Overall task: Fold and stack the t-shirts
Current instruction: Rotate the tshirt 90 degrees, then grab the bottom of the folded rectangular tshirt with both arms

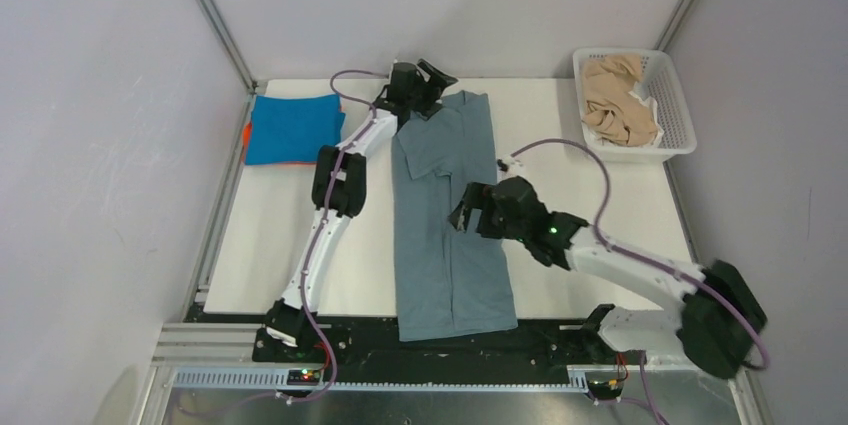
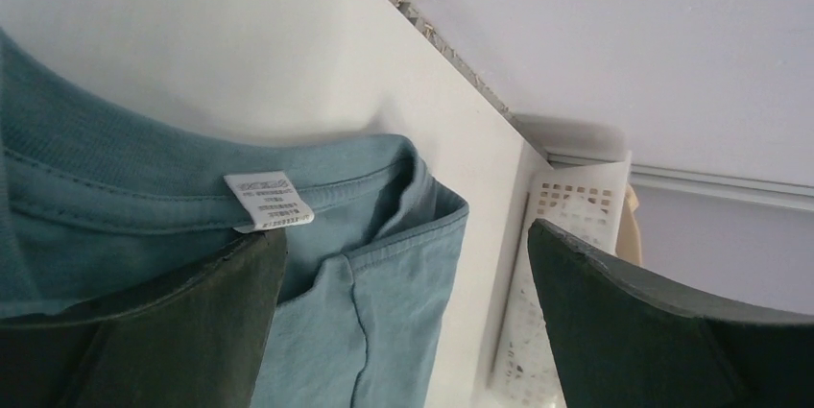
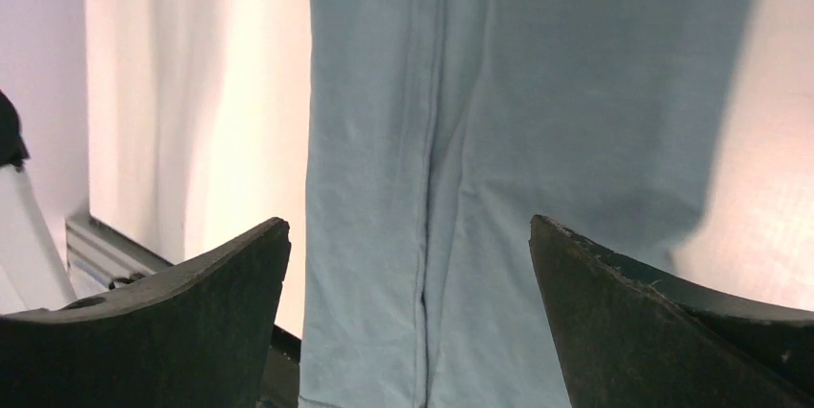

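Top external view is showing left fingers (image 1: pixel 438 73) and right fingers (image 1: pixel 464 216) wide open, holding nothing, over the grey-blue t-shirt (image 1: pixel 447 255); a shallow pinch, I think, is risking lifting one layer only.

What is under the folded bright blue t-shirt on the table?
Under the blue t-shirt an orange t-shirt shows only as a thin edge on the left; the rest is covered.
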Available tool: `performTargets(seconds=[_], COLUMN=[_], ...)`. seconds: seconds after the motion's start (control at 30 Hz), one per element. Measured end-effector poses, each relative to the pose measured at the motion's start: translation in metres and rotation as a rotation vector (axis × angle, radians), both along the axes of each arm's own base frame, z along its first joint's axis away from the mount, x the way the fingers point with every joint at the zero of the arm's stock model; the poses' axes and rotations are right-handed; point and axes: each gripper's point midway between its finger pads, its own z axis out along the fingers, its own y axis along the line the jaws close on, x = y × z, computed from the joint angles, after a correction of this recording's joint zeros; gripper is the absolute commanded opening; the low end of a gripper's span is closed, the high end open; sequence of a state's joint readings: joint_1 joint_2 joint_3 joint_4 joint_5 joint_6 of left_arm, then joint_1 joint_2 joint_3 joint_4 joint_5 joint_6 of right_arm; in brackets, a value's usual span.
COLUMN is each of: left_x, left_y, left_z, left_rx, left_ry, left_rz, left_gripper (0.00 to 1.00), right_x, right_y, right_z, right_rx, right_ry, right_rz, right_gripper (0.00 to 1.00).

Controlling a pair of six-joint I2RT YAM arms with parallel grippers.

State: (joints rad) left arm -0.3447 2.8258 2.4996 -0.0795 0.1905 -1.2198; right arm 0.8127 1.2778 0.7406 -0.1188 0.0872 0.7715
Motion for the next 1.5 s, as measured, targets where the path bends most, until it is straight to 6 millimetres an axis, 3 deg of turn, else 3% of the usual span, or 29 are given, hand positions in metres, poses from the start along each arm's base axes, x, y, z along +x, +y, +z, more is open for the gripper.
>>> performTargets(seconds=[0.1, 0.17, 0.23, 0.3, 0.4, 0.47, 0.53, 0.6, 0.67, 0.83, 0.9, 0.93, 1.07, 1.17, 1.4, 1.5], left_x=[-0.006, -0.017, -0.033, -0.053, -0.106, -0.159, -0.227, -0.291, -0.347, -0.468, -0.509, -0.527, -0.569, -0.590, -0.637, -0.641], left_y=[0.006, 0.012, 0.018, 0.025, 0.039, 0.048, 0.050, 0.042, 0.038, 0.061, 0.079, 0.085, 0.090, 0.087, 0.093, 0.096], left_z=[0.008, 0.027, 0.060, 0.106, 0.170, 0.205, 0.220, 0.216, 0.189, 0.062, 0.028, 0.021, 0.025, 0.024, -0.013, -0.022], left_rx=[0.065, 0.118, 0.169, 0.213, 0.293, 0.355, 0.408, 0.437, 0.470, 0.651, 0.725, 0.744, 0.675, 0.617, 0.638, 0.655], left_ry=[0.001, -0.001, -0.016, -0.065, -0.133, -0.181, -0.211, -0.228, -0.206, -0.002, 0.075, 0.090, 0.066, 0.078, 0.246, 0.290], left_rz=[-0.011, -0.027, -0.054, -0.081, -0.107, -0.108, -0.117, -0.165, -0.231, -0.426, -0.488, -0.512, -0.571, -0.601, -0.683, -0.666], left_gripper=[1.00, 1.00, 1.00, 1.00, 1.00, 1.00, 1.00, 1.00, 1.00, 1.00, 1.00, 1.00, 1.00, 0.99, 0.91, 0.78], right_x=[-0.003, -0.008, -0.013, -0.018, -0.038, -0.057, -0.072, -0.084, -0.096, -0.125, -0.136, -0.140, -0.149, -0.153, -0.164, -0.168], right_y=[-0.031, -0.054, -0.079, -0.104, -0.121, -0.122, -0.121, -0.119, -0.115, -0.111, -0.111, -0.110, -0.105, -0.100, -0.097, -0.098], right_z=[0.026, 0.026, 0.014, -0.001, -0.021, -0.029, -0.032, -0.034, -0.040, -0.067, -0.076, -0.078, -0.080, -0.080, -0.082, -0.083], right_rx=[0.020, 0.021, 0.007, -0.014, -0.025, -0.012, -0.002, 0.003, 0.004, -0.004, -0.014, -0.014, 0.001, 0.024, 0.037, 0.030], right_ry=[-0.072, -0.074, -0.039, 0.008, 0.072, 0.110, 0.138, 0.160, 0.188, 0.283, 0.324, 0.338, 0.355, 0.369, 0.409, 0.421], right_rz=[-0.100, -0.158, -0.219, -0.271, -0.276, -0.241, -0.205, -0.172, -0.129, -0.048, -0.021, -0.014, 0.020, 0.041, 0.070, 0.078], right_gripper=[0.99, 0.99, 0.99, 1.00, 0.99, 0.99, 0.97, 0.96, 0.94, 0.90, 0.90, 0.90, 0.86, 0.82, 0.72, 0.67])
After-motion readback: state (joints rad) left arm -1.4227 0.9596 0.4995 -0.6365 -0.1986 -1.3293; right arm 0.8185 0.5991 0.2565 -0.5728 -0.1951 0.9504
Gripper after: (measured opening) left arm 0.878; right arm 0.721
